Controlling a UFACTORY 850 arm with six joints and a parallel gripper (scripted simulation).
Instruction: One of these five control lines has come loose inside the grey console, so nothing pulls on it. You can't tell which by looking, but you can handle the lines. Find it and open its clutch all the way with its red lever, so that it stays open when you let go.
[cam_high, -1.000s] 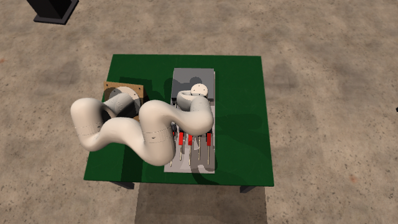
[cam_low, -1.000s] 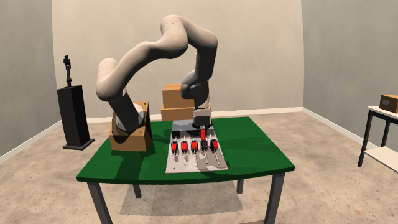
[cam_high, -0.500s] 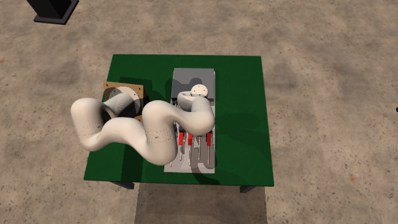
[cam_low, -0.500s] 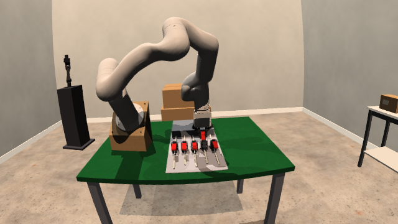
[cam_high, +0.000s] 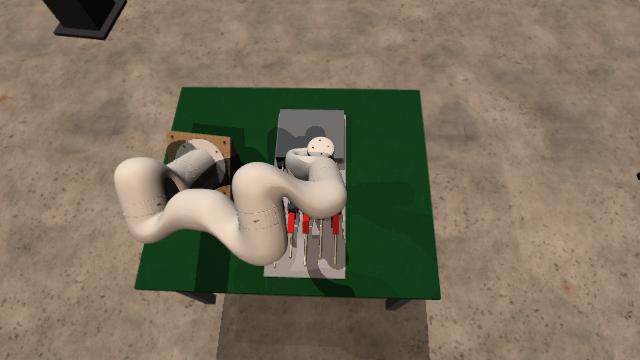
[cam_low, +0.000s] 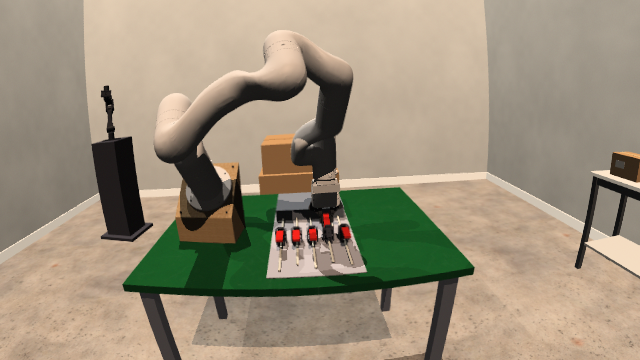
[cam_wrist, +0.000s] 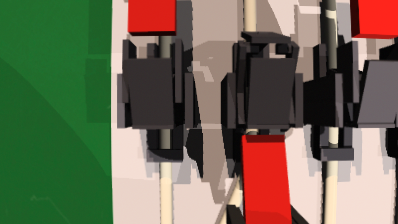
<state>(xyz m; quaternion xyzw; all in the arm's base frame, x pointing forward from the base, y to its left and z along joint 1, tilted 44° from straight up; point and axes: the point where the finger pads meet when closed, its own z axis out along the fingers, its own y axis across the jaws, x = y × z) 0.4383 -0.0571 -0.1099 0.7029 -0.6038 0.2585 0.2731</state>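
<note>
Five black clutches with cream control lines sit in a row on a pale plate (cam_low: 315, 250), in front of the grey console (cam_low: 295, 204). Seen from the front, the fourth clutch (cam_wrist: 267, 90) has its red lever (cam_wrist: 265, 175) swung over toward the console, also visible in the front view (cam_low: 326, 219). The other levers lie flat toward the table's front, for example the leftmost one (cam_low: 280, 234) and the rightmost one (cam_low: 344, 231). My gripper (cam_low: 326, 210) hangs straight down over the fourth clutch and is shut on its red lever; the fingertips show only at the bottom edge of the wrist view. From above, the arm hides the gripper.
The arm's wooden base block (cam_low: 210, 215) stands on the green table's left side. Cardboard boxes (cam_low: 280, 165) stand behind the table. A black pedestal (cam_low: 117, 185) is at far left and a side table (cam_low: 615, 200) at far right.
</note>
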